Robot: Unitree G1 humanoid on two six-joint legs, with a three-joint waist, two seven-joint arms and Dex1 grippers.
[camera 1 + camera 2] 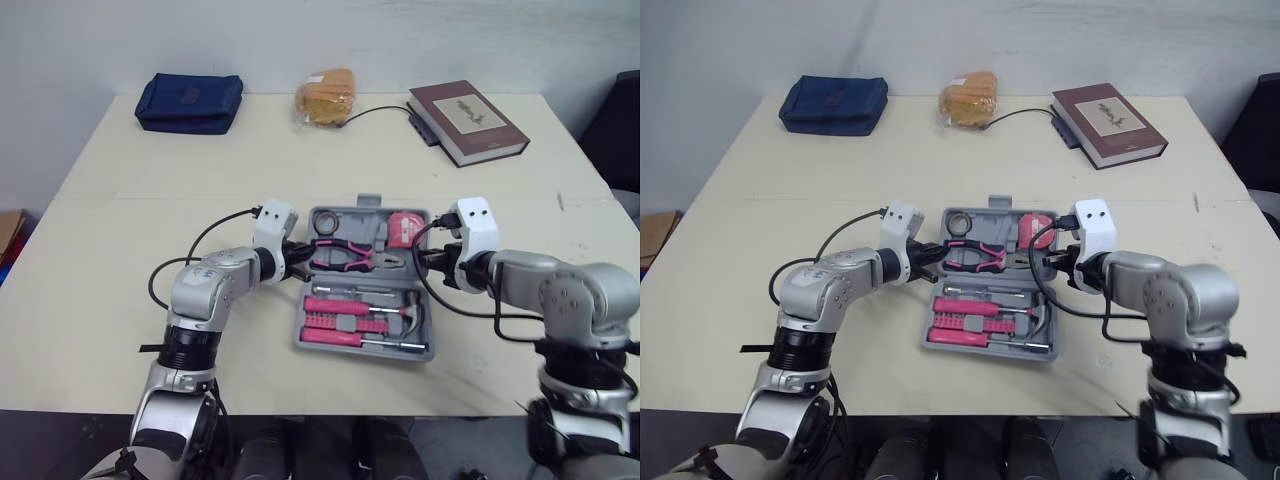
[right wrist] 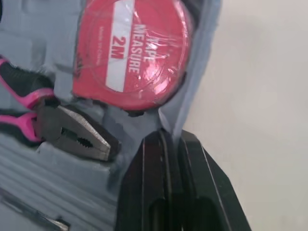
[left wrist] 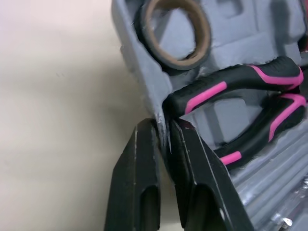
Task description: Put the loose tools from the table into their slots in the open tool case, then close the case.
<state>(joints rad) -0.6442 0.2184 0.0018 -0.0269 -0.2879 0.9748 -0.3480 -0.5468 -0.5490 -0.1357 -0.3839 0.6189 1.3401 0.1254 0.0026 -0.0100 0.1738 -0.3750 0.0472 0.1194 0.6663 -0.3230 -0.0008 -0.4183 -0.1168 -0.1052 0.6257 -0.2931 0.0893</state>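
Note:
The grey tool case [image 1: 300,335] lies open at the table's near middle. Its far half holds a tape roll [image 1: 327,222], pink-handled pliers [image 1: 350,257] and a red tape measure [image 1: 404,229]. A pink-handled hammer and screwdriver lie in the near half. My left gripper [image 1: 298,262] is shut on the far half's left rim [image 3: 139,62], right beside the pliers' handles [image 3: 231,84]. My right gripper [image 1: 432,262] is shut on the right rim [image 2: 202,62], next to the tape measure [image 2: 132,53] and the pliers' nose [image 2: 77,130].
At the table's back lie a blue pouch [image 1: 190,102], a yellow bundle in plastic [image 1: 325,97] and a brown book [image 1: 465,120], with a black cable running between the bundle and the book. Bare tabletop surrounds the case.

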